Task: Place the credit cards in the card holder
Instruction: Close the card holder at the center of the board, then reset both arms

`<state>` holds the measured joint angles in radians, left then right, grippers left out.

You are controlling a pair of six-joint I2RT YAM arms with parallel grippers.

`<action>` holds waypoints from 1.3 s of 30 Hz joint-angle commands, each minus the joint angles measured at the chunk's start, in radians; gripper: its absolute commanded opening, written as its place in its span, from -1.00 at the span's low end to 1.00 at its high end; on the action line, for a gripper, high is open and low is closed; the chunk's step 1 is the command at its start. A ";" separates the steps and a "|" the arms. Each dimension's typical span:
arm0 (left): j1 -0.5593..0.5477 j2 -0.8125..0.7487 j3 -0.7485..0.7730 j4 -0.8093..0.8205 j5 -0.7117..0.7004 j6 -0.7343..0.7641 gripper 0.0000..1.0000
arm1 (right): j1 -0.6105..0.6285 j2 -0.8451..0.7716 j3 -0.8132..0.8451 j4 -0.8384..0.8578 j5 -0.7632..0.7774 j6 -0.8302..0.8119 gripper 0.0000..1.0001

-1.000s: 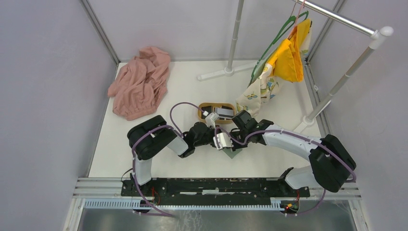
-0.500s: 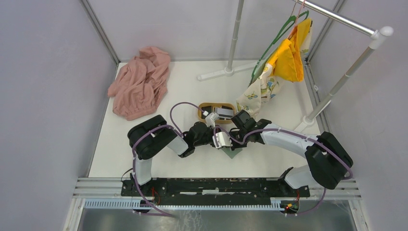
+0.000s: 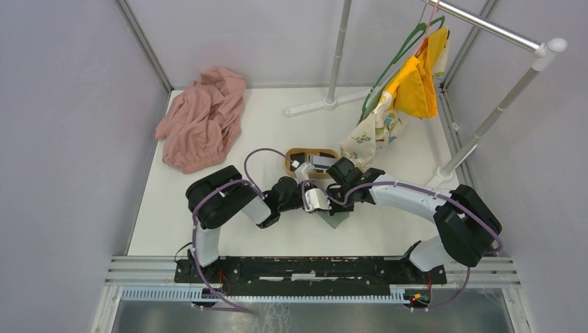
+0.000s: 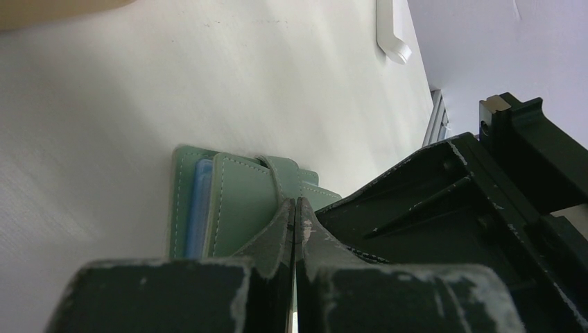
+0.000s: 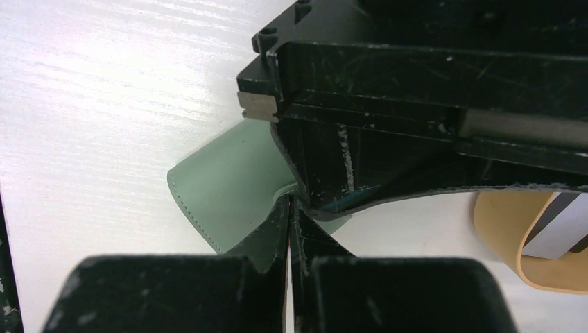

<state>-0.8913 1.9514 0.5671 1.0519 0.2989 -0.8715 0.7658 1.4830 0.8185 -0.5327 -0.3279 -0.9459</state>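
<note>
White table [image 3: 409,232] carries everything. Crumpled pink cloth [image 3: 201,118] lies at far-left corner, well apart from the rest. Both arms meet at table centre, over the holder.

Left gripper [image 4: 295,208]: jaws pressed shut, pinching the closing tab of the holder. Right gripper [image 5: 288,205]: jaws closed, tips touching the holder's curled edge; can't tell if leather sits betw. them.

Oval light-wood tray [image 3: 289,161] sits just beyond the grippers. Flat grey-green folding card holder [image 4: 236,201] lies on table near side of tray, pale blue lining showing. Thin grey-white and black credit cards [image 3: 322,161] are in the tray.
</note>
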 commanded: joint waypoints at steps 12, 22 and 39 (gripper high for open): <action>-0.006 0.102 -0.091 -0.169 0.029 -0.018 -0.96 | 0.040 0.143 -0.033 0.118 0.084 0.093 -1.00; 0.018 -0.102 0.001 -0.338 -0.008 0.083 -0.74 | -0.048 -0.134 0.015 -0.058 -0.232 -0.048 -0.21; 0.020 -0.972 0.055 -0.944 -0.468 0.418 0.67 | -0.469 -0.630 -0.097 0.200 -0.205 0.378 0.96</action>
<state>-0.8761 1.1656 0.6022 0.3145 0.0246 -0.5831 0.3229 0.8810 0.6994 -0.4599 -0.5823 -0.7872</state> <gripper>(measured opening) 0.715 0.979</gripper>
